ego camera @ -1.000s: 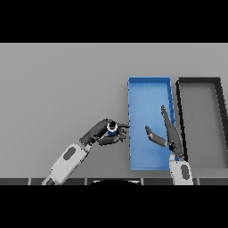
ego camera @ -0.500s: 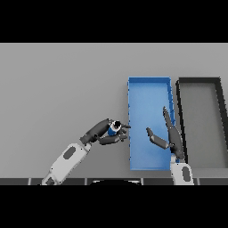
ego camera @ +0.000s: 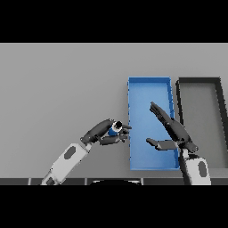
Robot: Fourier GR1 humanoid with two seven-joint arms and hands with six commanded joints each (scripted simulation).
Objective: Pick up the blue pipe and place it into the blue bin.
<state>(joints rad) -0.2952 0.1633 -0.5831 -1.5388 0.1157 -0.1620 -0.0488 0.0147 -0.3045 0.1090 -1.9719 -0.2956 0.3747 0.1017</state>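
Looking down, we see the blue bin (ego camera: 149,87) at about 3 o'clock from the table's (ego camera: 58,84) centre, nothing lying on its floor, and a dark bin (ego camera: 198,81) just beside it, farther toward 3 o'clock. Our left hand (ego camera: 103,132) curls its fingers round the blue pipe (ego camera: 113,130) — just outside the blue bin's 9 o'clock wall. Our right hand (ego camera: 173,131) hangs over the blue bin, fingers straight and together — thumb apart.

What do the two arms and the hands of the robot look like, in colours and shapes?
Each arm is a rounded white shell bearing a dark grey oval patch. Both end in a dark grey wrist part. The left hand and the right hand are dark grey to black, with slim jointed fingers and a thumb. No cables or markings show.
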